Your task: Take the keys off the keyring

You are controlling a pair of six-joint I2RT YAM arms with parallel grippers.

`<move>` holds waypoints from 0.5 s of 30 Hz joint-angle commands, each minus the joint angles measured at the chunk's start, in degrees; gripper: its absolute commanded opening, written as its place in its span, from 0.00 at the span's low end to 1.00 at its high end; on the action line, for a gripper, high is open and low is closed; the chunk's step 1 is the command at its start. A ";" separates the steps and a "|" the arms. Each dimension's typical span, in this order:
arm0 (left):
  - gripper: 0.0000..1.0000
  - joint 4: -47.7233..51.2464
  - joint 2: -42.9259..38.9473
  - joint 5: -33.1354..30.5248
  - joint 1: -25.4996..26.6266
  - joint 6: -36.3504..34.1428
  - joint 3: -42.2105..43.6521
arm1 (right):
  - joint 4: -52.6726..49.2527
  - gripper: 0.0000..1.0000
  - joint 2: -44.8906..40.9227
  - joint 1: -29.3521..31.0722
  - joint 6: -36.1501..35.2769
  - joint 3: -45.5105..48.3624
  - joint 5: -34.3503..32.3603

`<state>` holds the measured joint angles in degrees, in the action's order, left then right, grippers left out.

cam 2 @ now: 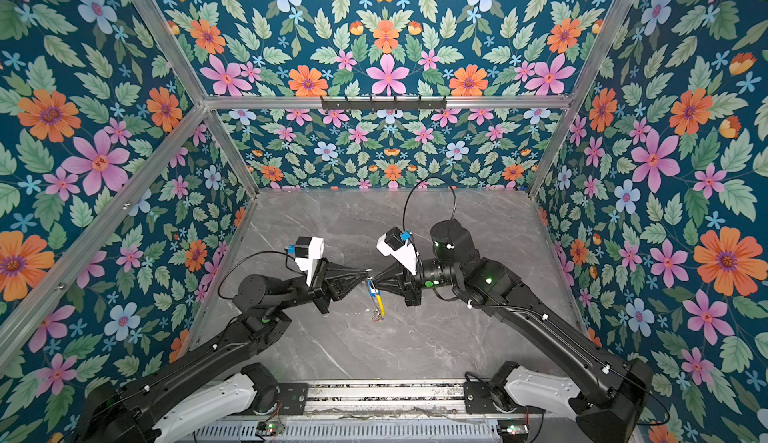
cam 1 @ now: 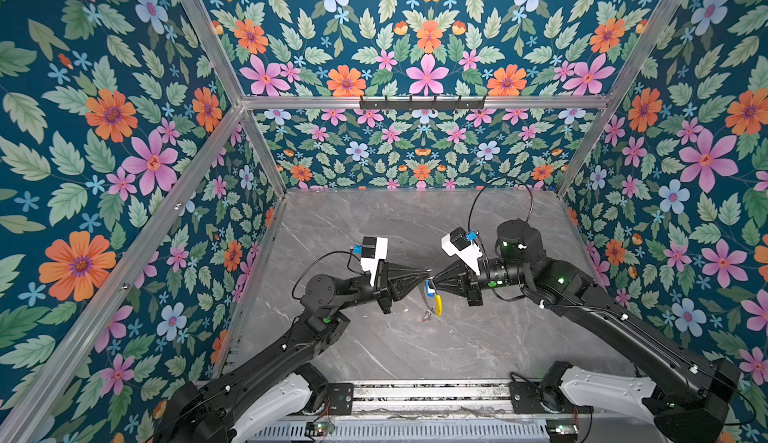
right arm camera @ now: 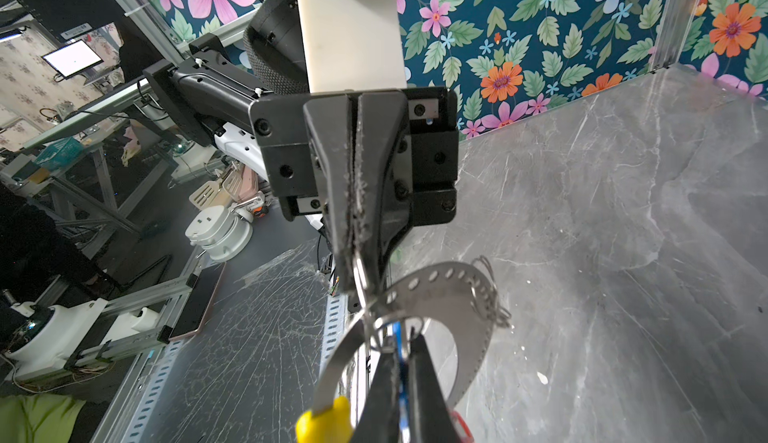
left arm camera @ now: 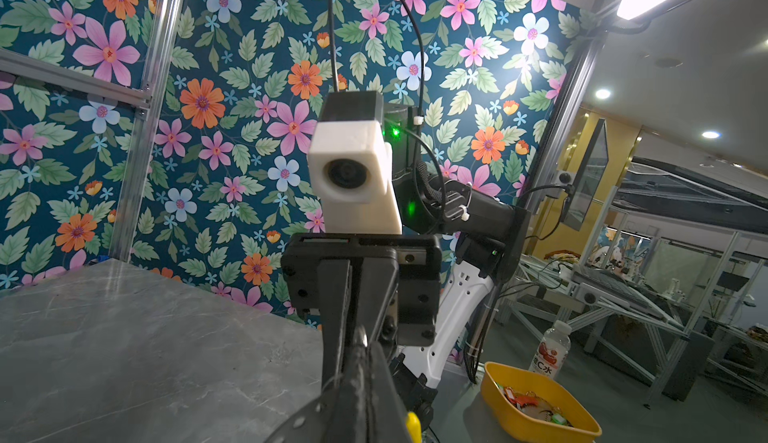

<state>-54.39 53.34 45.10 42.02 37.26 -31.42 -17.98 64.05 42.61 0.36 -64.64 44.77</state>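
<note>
Left gripper pinched yellow-sleeved silver keyring, right gripper its blue-tagged key; grey marble tabletop open toward twelve o'clock.

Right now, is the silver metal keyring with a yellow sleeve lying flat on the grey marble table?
No, the keyring hangs in the air, off the table.

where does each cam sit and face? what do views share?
Top views: overhead stereo head, looking down at grey marble table; both arms, left gripper, right gripper tip to tip.
Left wrist: on left arm, faces right gripper; own fingers in foreground.
Right wrist: on right arm, faces left gripper; own fingers, silver perforated keyring with yellow sleeve.
Shared: wrist views face each other.
</note>
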 commanded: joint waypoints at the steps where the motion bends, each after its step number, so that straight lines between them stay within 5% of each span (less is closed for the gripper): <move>1: 0.00 -8.35 -0.13 -0.80 0.08 -1.60 -0.52 | 1.90 0.00 -1.01 0.51 2.90 2.01 -4.69; 3: 0.00 -8.37 0.18 -0.72 0.08 -2.32 -0.59 | 3.82 0.00 -2.63 0.54 4.17 3.17 -6.83; 8: 0.00 -8.59 0.23 -0.55 0.07 -4.11 0.54 | 3.33 0.37 -8.26 0.52 4.92 3.38 -8.93; 15: 0.00 -15.30 2.26 0.57 0.08 -1.81 1.28 | 14.47 0.48 -13.67 1.14 11.30 5.01 -11.90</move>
<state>-63.35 55.16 44.97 42.06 34.41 -30.00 -11.60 50.83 43.66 6.76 -60.34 35.27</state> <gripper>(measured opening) 0.050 0.473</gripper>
